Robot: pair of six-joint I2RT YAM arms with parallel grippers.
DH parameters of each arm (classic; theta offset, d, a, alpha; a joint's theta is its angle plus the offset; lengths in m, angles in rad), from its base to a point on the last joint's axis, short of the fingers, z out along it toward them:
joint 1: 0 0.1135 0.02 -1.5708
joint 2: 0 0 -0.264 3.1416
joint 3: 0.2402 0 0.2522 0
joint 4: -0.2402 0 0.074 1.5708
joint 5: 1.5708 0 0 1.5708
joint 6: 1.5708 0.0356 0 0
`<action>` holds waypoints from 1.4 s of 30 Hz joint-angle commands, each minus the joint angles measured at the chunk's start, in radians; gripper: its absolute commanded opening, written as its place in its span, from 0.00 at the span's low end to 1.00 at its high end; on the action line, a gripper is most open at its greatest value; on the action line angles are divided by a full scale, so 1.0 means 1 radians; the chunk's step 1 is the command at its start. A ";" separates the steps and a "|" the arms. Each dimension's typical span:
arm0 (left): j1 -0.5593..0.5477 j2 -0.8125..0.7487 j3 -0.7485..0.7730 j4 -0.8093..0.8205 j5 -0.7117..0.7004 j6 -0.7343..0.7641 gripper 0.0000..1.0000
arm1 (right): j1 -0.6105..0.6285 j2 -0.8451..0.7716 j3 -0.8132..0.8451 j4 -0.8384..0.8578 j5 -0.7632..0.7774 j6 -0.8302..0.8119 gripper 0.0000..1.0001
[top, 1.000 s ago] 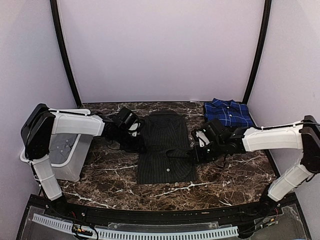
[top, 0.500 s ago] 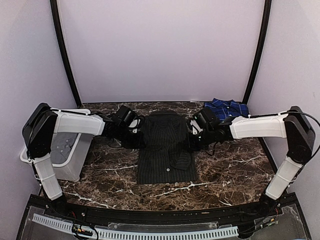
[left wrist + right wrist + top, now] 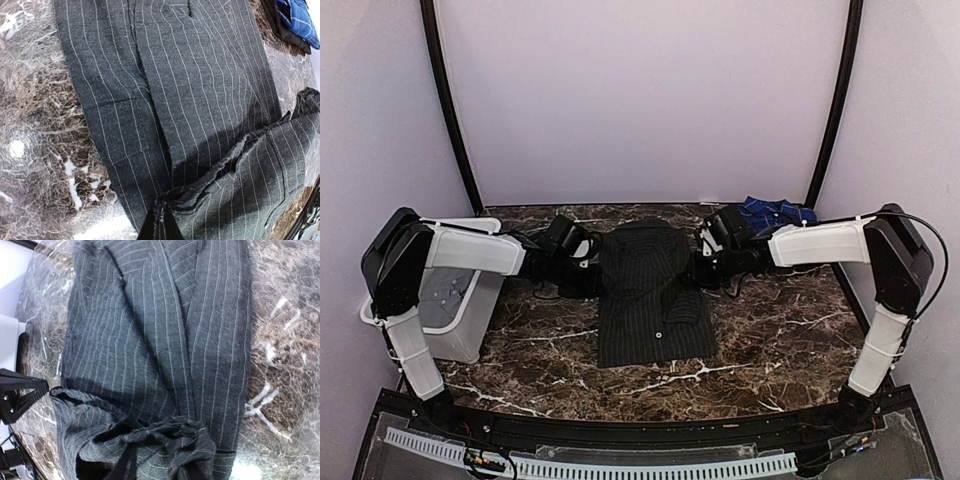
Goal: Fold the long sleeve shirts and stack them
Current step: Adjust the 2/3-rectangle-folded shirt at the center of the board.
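Note:
The black pinstriped long sleeve shirt [image 3: 650, 300] lies flat mid-table, collar end away from me, one buttoned cuff folded onto its lower right. My left gripper [image 3: 588, 265] is at its far left edge; in the left wrist view it [image 3: 161, 222] is shut on a pinched edge of the cloth [image 3: 200, 100]. My right gripper [image 3: 707, 262] is at the far right edge, where pinstriped cloth [image 3: 150, 340] bunches around it [image 3: 165, 462]. A raised flap of shirt runs between the two grippers. The blue plaid shirt [image 3: 775, 212] lies folded at the back right, partly hidden behind my right arm.
A white plastic bin [image 3: 450, 300] stands at the left table edge beside my left arm. The table is dark marble [image 3: 780, 330], with curtain walls close behind and a black pole at each back corner.
My right arm let the sleeve drop onto the shirt and swung away from me to its far right edge. My left gripper closed on the far left edge.

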 commanded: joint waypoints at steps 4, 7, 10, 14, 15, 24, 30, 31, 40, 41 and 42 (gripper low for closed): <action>0.006 -0.028 -0.004 0.038 0.043 -0.001 0.23 | 0.001 -0.046 0.024 0.005 0.017 -0.037 0.33; 0.006 -0.002 0.017 0.024 0.065 0.003 0.28 | 0.007 -0.077 0.015 -0.026 0.051 -0.053 0.37; 0.006 0.013 0.031 0.020 0.092 0.004 0.34 | 0.014 -0.110 -0.003 -0.049 0.081 -0.065 0.40; 0.006 0.028 0.036 0.014 0.119 0.001 0.39 | 0.027 -0.135 -0.020 -0.067 0.090 -0.081 0.47; 0.006 0.030 0.037 0.013 0.123 -0.001 0.39 | 0.033 -0.138 -0.023 -0.071 0.093 -0.085 0.47; 0.005 0.049 0.049 0.022 0.136 -0.009 0.23 | 0.123 -0.083 0.072 -0.118 0.088 -0.131 0.43; 0.004 -0.009 0.027 0.038 0.118 -0.009 0.05 | 0.154 -0.004 0.127 -0.122 0.076 -0.135 0.33; 0.004 -0.019 0.013 0.046 0.107 -0.010 0.04 | 0.154 0.007 0.133 -0.124 0.076 -0.133 0.31; 0.004 -0.123 -0.078 0.101 0.018 -0.029 0.00 | 0.153 0.081 0.159 -0.122 0.109 -0.117 0.25; 0.004 -0.123 -0.080 0.100 0.004 -0.031 0.00 | 0.153 0.093 0.168 -0.122 0.109 -0.117 0.24; 0.004 -0.122 -0.081 0.099 0.000 -0.033 0.00 | 0.153 0.104 0.175 -0.120 0.110 -0.117 0.24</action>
